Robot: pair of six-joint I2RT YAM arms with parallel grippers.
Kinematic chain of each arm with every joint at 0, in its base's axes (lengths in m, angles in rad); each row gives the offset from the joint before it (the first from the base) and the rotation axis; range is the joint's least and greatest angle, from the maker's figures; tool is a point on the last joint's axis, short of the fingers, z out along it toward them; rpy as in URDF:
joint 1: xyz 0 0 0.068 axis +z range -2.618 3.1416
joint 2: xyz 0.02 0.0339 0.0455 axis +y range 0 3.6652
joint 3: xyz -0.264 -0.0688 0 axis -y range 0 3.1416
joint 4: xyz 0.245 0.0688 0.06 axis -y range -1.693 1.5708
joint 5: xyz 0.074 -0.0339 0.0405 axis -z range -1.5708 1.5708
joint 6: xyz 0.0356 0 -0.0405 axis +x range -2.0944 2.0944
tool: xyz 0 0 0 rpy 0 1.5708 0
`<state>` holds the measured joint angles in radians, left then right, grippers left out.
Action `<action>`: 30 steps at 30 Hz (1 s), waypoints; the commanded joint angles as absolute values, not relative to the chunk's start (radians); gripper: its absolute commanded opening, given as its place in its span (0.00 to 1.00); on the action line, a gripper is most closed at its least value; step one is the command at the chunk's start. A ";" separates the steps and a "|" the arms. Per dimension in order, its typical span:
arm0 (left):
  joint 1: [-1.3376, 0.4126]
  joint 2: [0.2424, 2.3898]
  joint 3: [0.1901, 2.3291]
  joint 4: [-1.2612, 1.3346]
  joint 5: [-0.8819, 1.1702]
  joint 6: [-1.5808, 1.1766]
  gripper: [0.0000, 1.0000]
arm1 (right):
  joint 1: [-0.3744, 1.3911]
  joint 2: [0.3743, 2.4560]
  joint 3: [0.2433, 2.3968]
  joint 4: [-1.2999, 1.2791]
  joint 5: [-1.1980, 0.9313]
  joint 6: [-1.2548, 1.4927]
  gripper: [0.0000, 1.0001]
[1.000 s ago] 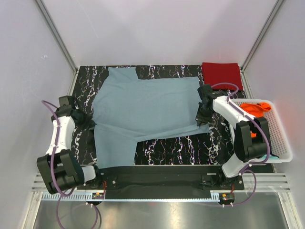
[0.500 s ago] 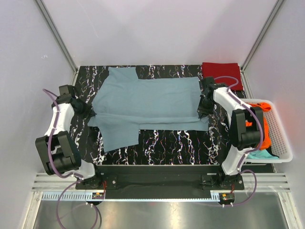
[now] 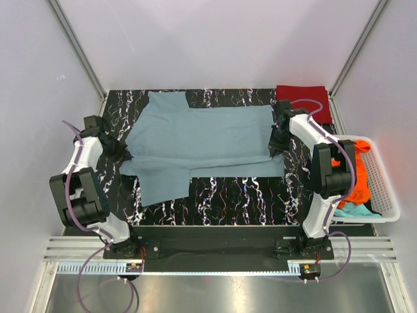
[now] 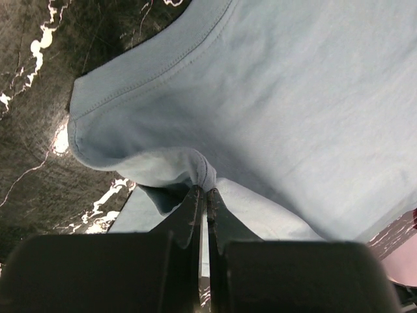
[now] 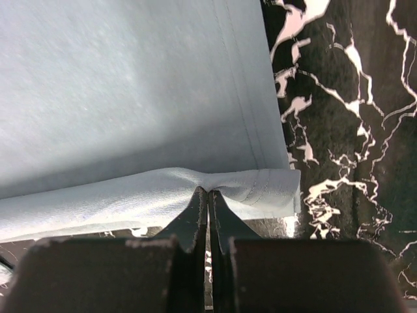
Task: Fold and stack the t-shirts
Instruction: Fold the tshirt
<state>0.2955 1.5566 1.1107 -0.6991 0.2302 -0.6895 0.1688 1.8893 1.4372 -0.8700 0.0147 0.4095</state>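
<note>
The grey-blue t-shirt (image 3: 202, 140) lies spread across the black marbled table (image 3: 228, 195), its near long edge lifted and carried toward the back. My left gripper (image 3: 124, 154) is shut on a pinch of the shirt's left edge (image 4: 195, 166). My right gripper (image 3: 275, 149) is shut on the shirt's hem at its right end (image 5: 260, 182). A folded dark red t-shirt (image 3: 303, 101) lies at the back right corner. The bright orange t-shirt (image 3: 355, 176) and the teal t-shirt (image 3: 352, 210) lie bunched in the basket.
A white slatted basket (image 3: 388, 195) stands off the table's right edge beside the right arm. White walls close in the back and sides. One sleeve (image 3: 163, 186) hangs toward the near left of the table.
Both grippers have carried the shirt's near edge toward the back, folding it over the body. The right arm has shifted a little beside the basket, uncovering more of the orange and teal shirts.
</note>
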 commanded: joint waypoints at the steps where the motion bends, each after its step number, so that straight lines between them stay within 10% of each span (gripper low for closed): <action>1: 0.298 1.565 1.157 -0.655 0.210 -0.693 0.00 | 0.158 1.910 1.494 -0.876 0.015 0.382 0.00; 30: 0.299 1.693 1.204 -0.620 0.212 -0.718 0.00 | 0.124 2.025 1.594 -0.896 0.003 0.357 0.00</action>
